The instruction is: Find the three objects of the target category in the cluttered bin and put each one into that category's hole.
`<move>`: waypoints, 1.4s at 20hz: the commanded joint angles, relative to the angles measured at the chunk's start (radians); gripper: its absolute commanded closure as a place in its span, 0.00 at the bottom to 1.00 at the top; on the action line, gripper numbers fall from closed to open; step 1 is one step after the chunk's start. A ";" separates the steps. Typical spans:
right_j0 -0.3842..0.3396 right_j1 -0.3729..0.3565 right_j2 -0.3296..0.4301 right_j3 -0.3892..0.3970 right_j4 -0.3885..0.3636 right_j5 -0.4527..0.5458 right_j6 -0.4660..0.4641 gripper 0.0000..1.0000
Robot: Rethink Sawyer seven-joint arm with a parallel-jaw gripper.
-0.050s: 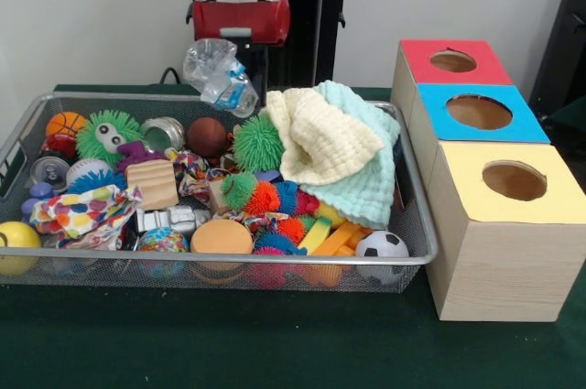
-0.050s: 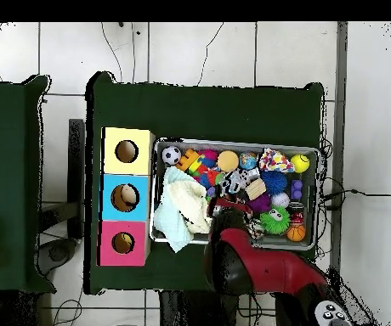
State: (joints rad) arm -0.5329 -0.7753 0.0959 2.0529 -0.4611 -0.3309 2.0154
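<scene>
Three boxes stand in a row just right of the bin [image 1: 417, 256] in the front view: a red box [image 1: 453, 61] farthest back, a blue box [image 1: 478, 113] in the middle and a yellow box [image 1: 513, 183] nearest, each with a round hole on top. The wire bin sits on the green bench [image 1: 229, 343] and is crowded. A cream cloth [image 1: 320, 137] lies over a mint cloth [image 1: 366, 183] at the bin's right end, covering whatever is beneath. A soccer ball [image 1: 382, 249] rests at the bin's front right corner. Spiky balls, a green fuzzy toy [image 1: 108, 135], a brown ball [image 1: 208, 135], a wood block [image 1: 153, 183] and a patterned cloth [image 1: 82, 210] fill the rest. A yellow ball [image 1: 16, 244] sits at the front left corner. The tool [image 1: 240, 18] hangs above the bin's back rim with a crumpled plastic bottle [image 1: 218, 73] just under it; its fingers hold the bottle in mid-air.

From overhead, the red arm [image 2: 250, 263] reaches over the bin's [image 2: 233, 144] lower edge, hiding the things there. The cloths [image 2: 180, 212] lie at the bin's end beside the blue box [image 2: 125, 197]. The yellow box [image 2: 127, 151] and red box [image 2: 122, 244] flank it.
</scene>
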 commanded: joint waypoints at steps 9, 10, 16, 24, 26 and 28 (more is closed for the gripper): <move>-0.065 0.126 0.025 -0.192 -0.111 0.189 -0.013 1.00; -0.062 0.127 0.021 -0.194 -0.110 0.201 -0.013 1.00; -0.049 0.143 -0.006 -0.205 -0.101 0.288 -0.022 1.00; -0.028 0.235 -0.080 -0.297 -0.138 0.268 -0.024 1.00; -0.025 0.250 -0.089 -0.325 -0.145 0.253 -0.023 1.00; -0.031 0.273 -0.088 -0.354 -0.155 0.241 -0.026 1.00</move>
State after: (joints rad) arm -0.5723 -0.5892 0.0244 1.8715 -0.5468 -0.1319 2.0154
